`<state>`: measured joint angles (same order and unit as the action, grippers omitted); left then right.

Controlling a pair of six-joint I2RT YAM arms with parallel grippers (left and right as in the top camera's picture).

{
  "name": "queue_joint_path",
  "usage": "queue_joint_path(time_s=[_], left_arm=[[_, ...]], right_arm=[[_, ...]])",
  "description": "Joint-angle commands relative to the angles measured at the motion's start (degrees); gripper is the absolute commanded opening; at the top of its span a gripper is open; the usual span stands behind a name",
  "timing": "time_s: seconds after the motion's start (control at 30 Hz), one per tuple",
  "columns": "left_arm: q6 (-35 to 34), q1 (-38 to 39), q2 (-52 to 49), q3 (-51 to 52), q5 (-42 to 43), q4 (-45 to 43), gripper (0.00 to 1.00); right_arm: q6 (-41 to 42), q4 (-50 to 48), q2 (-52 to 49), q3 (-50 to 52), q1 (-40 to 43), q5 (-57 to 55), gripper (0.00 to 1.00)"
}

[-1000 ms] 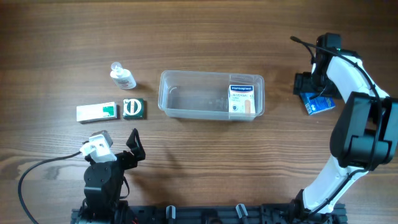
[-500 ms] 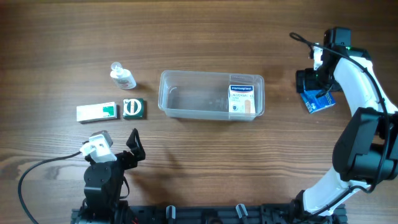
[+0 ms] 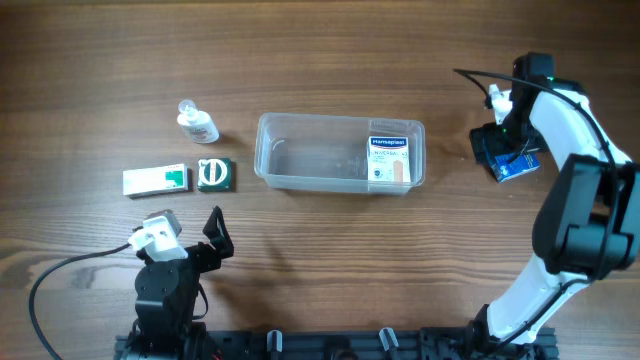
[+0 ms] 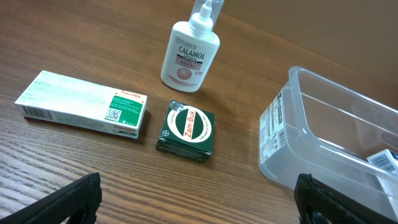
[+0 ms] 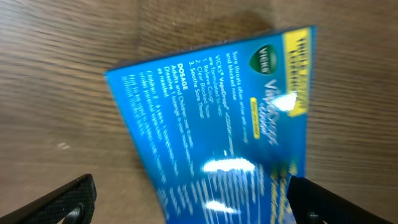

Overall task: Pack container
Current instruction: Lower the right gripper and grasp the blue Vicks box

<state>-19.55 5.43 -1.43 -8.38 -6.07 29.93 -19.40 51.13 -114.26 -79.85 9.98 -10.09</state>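
Observation:
The clear container (image 3: 300, 160) stands mid-table with a white plaster box (image 3: 388, 160) at its right end; its near corner shows in the left wrist view as the container (image 4: 323, 149). My right gripper (image 3: 494, 138) hovers open over a blue Vicks box (image 3: 519, 168) lying flat on the table. In the right wrist view the blue box (image 5: 217, 118) fills the space between the spread fingertips of the right gripper (image 5: 193, 205), untouched. My left gripper (image 3: 208, 238) rests open near the front left, holding nothing; its wrist view shows the bottle, the two boxes and the container's corner ahead of the gripper (image 4: 199, 205).
Left of the container lie a Calamol bottle (image 4: 191, 56), a white-and-green carton (image 4: 84, 104) and a small green Zam-Buk box (image 4: 186, 130). The bottle (image 3: 197, 123), the carton (image 3: 156, 180) and the green box (image 3: 215, 174) also show from above.
The right wrist has shifted slightly back and forth above the blue box, ending a little to the left. The left arm has stayed still.

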Motion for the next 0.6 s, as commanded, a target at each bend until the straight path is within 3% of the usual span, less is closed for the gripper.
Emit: queue_joint_path(time_s=[0.0, 0.27, 0.37, 0.47, 0.57], left_arm=[[1.2, -0.5, 0.5, 0.1, 0.5, -0.2, 1.0], [1.2, -0.5, 0.5, 0.1, 0.5, -0.2, 1.0], [1.2, -0.5, 0.5, 0.1, 0.5, -0.2, 1.0], [1.2, -0.5, 0.5, 0.1, 0.5, -0.2, 1.0], [1.2, -0.5, 0.5, 0.1, 0.5, -0.2, 1.0]], right_arm=[[3.4, -0.8, -2.2, 0.7, 0.6, -6.0, 1.0], [6.7, -1.2, -2.7, 0.7, 0.6, 7.2, 0.95], [11.3, -1.0, -2.6, 0.7, 0.6, 6.8, 0.98], [12.5, -0.1, -2.6, 0.7, 0.4, 7.2, 0.92], [16.0, 1.2, -2.6, 0.7, -0.3, 11.7, 0.97]])
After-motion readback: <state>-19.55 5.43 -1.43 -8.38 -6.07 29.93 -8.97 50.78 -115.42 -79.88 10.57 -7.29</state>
